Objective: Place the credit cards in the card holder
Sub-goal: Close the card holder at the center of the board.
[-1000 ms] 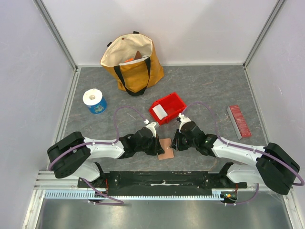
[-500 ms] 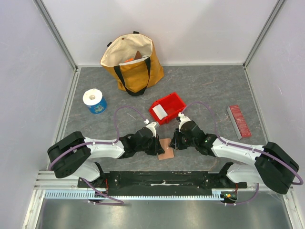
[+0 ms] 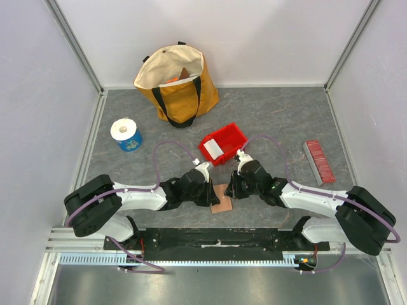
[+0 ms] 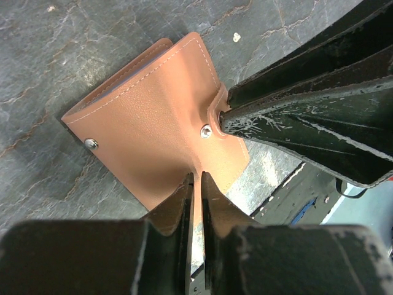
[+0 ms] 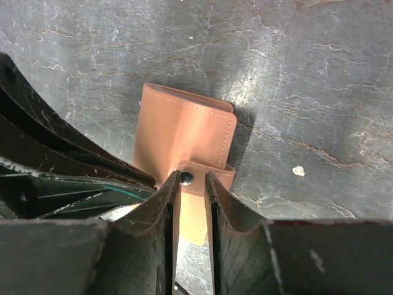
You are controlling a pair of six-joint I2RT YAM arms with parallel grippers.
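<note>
The small flat tan-brown leather card holder (image 3: pixel 221 202) is resting on the grey stone-look desk (image 3: pixel 273 114), close to the front edge and right between the two black claws. It is folded over, and its smooth outside is facing up. The left claw (image 4: pixel 194 179) is pinching one edge of the card holder. Its two fingers are sitting almost together, with only the thin leather between them. The right claw (image 5: pixel 192 179) is reaching in from the other side, and its tips are sitting on both sides of the little snap tab (image 5: pixel 216 174). Its fingers are standing a little apart, and I cannot tell if they are squeezing the tab or only sitting around it. The two claws are coming very near each other over the card holder. A thin white plastic card (image 3: pixel 213 150) is lying inside the small red plastic bin (image 3: pixel 230 135), just behind the claws. A long dark-red ribbed bar (image 3: pixel 318 161) is lying well off to the right. A yellow cloth bag with black handles (image 3: pixel 181 95) is standing at the back, and a white and blue roll (image 3: pixel 126 135) is sitting to the left.
</note>
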